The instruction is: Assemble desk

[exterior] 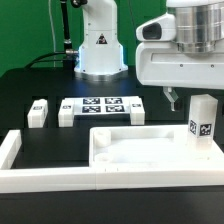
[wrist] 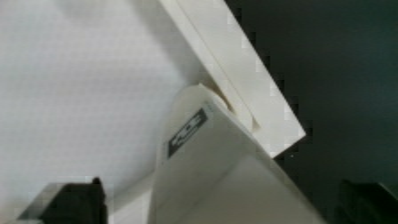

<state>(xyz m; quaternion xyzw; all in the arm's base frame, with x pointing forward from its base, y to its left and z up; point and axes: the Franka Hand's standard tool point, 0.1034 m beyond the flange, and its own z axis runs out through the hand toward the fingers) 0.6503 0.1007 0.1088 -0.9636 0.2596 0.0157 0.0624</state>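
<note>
Nearest in the exterior view, the tabletop (exterior: 130,150) lay flat on the black surface (exterior: 60,135) behind a border bar (exterior: 40,172). One leg (exterior: 203,120) stood upright at its corner toward the exterior view's right. The hand (wrist: 219,203) hung just above that leg, whose long axis pointed up between fingers (wrist: 71,200) spread wide and gripping nothing. Farther back, three spare legs (exterior: 38,112) lay by the marker board (exterior: 100,105), with open room around them.

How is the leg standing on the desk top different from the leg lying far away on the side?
The standing leg is upright at a corner of the tabletop; the far leg lies flat on the black table. The standing leg looks tall, the far leg low. Both are white blocks.
</note>
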